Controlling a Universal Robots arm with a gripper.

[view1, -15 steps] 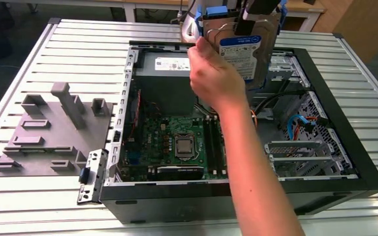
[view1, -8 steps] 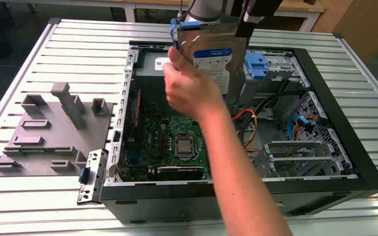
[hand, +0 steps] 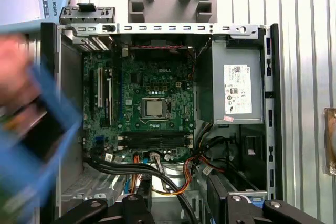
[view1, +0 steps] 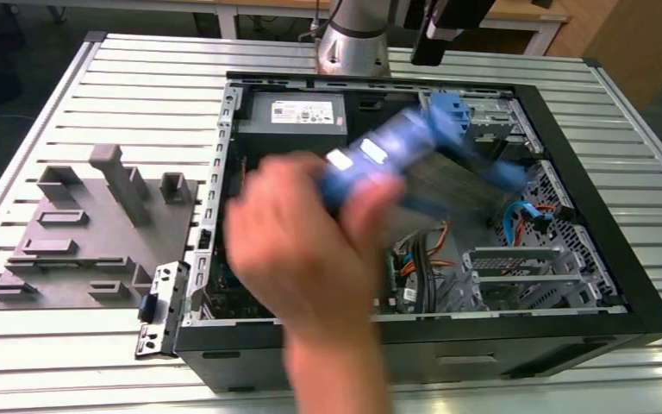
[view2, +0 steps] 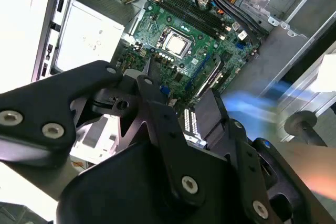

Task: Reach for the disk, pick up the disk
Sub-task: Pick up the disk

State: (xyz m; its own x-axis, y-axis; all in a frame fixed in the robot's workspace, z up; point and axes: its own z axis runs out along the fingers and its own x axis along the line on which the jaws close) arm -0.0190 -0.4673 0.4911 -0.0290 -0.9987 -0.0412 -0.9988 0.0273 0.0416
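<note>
**Danger of a bump between hand and gripper**

Big table (view1: 135,103) with metal slats, all across the exterior view. On top, in the middle of the frame, an open black computer case (view1: 644,285). At the top middle of the frame, the robot arm (view1: 354,39), high over the case's far edge.

Coming up from the bottom middle of the frame, a person's hand (view1: 290,250). Wrapped around the disk (view1: 383,155), lifted over the middle of the case. Smeared blue and grey there, so likely on the move. Not lying in the case, and not in the robot's grip.

In the first wrist view, the gripper (hand: 181,209) with its black fingers (hand: 131,205) partly apart. Nothing between them but air. Looks down from well above the green board (hand: 152,93) inside the case.

First worry: a pinch or a knock. Hand and disk off to one side of the gripper. Could hit or squeeze the hand on the way over.

Second worry: a miss. Hard to close on a disk that moves about. Might catch just one blue rail or close on nothing.

Third worry: a drop. With a poor hold, or a slip from the hand, a fall straight onto the green board. Could break small parts there.

Smallest worry: the bunch of cables (hand: 173,177) near the board's edge. Easy to snag with a finger low in the case.
</note>
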